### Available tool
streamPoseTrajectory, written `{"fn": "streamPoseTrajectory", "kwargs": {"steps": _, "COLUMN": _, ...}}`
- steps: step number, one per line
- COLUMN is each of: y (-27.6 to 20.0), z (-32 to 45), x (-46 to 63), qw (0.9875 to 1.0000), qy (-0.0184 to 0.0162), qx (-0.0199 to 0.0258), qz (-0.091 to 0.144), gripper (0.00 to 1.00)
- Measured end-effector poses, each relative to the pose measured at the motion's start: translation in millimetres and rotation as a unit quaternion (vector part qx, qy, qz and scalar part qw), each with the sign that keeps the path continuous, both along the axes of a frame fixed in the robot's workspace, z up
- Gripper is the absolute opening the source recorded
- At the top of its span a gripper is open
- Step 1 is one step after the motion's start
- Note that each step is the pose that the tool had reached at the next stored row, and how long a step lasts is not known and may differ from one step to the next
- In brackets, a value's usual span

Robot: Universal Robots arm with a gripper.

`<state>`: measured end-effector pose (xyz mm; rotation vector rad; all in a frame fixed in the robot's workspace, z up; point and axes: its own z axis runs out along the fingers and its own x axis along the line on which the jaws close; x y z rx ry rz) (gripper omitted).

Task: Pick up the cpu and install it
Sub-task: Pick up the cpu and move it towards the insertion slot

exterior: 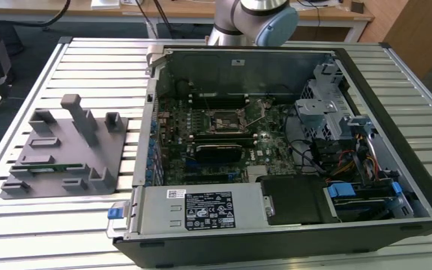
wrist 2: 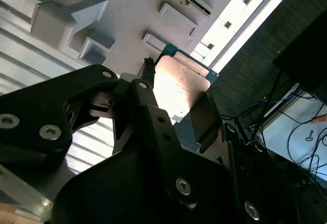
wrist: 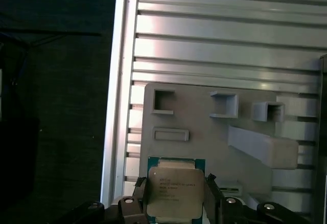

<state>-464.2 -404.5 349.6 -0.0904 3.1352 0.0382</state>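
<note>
Two black fingers (wrist: 212,189) of the gripper (wrist: 176,193) clamp the cpu (wrist: 175,192) by opposite edges, over the edge of the grey fixture plate (wrist: 204,132). The chip is square, with no long axis; its silver lid faces the first wrist camera, its sides parallel with the slats of the aluminium table (wrist: 230,29). In the exterior view an open computer case (exterior: 246,64) stands beside the plate. Dark floor (wrist: 51,106) borders the table.

Fixture blocks (wrist: 263,147) beyond claw (wrist: 176,184) and cpu (wrist: 175,197); open table slats (wrist: 230,35) beside.

Shiny metal-topped cpu (wrist: 175,192), matt grey plastic fixture (wrist: 202,124)
</note>
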Motion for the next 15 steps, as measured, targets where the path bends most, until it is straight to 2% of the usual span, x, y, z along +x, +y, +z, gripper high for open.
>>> {"fn": "streamPoseTrajectory", "kwargs": {"steps": 12, "y": 0.0, "z": 54.6, "x": 0.1, "qw": 1.0000, "qy": 0.0000, "qx": 0.0000, "qz": 0.000, "gripper": 0.53}}
{"fn": "streamPoseTrajectory", "kwargs": {"steps": 14, "y": 0.1, "z": 58.9, "x": 2.3, "qw": 1.0000, "qy": 0.0006, "qx": 0.0001, "qz": 0.000, "gripper": 0.53}}
{"fn": "streamPoseTrajectory", "kwargs": {"steps": 15, "y": 0.2, "z": 59.0, "x": 4.7, "qw": 1.0000, "qy": 0.0022, "qx": 0.0001, "qz": 0.000, "gripper": 0.53}}
